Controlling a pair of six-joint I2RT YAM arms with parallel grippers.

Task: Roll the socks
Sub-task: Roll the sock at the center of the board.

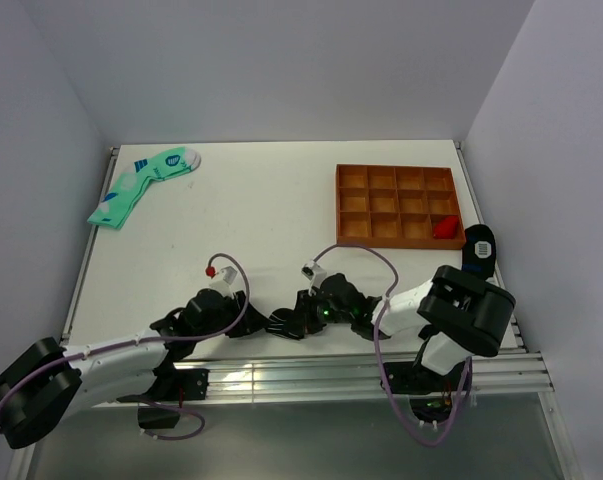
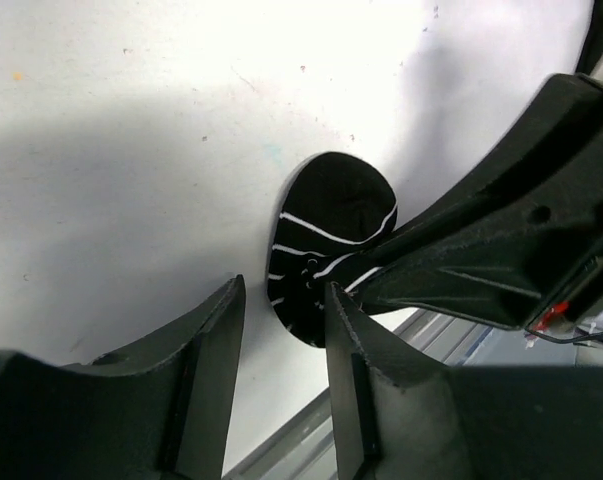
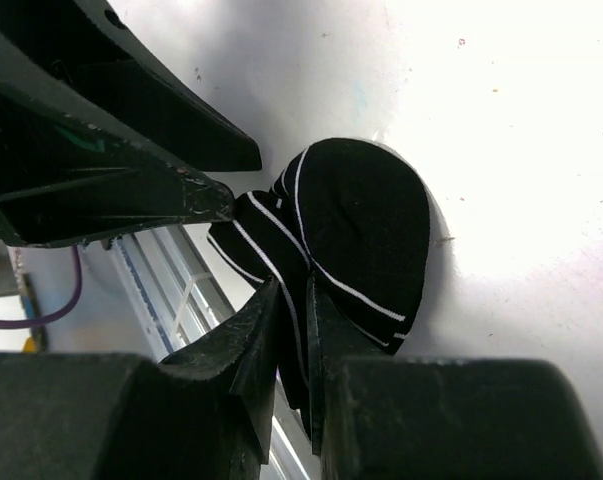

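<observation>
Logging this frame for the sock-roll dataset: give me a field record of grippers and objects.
left gripper: open, tips beside black sock
right gripper: shut on black sock, near table edge
second black sock: right table edge, untouched
mint-green socks: far left corner
orange tray: far right, red item in one cell

Top view: the sock (image 1: 284, 323) at the near table edge is only partly covered by the left gripper (image 1: 247, 320) and right gripper (image 1: 301, 316). The red item (image 1: 444, 228) in the tray (image 1: 339, 205) is too small to identify.
</observation>
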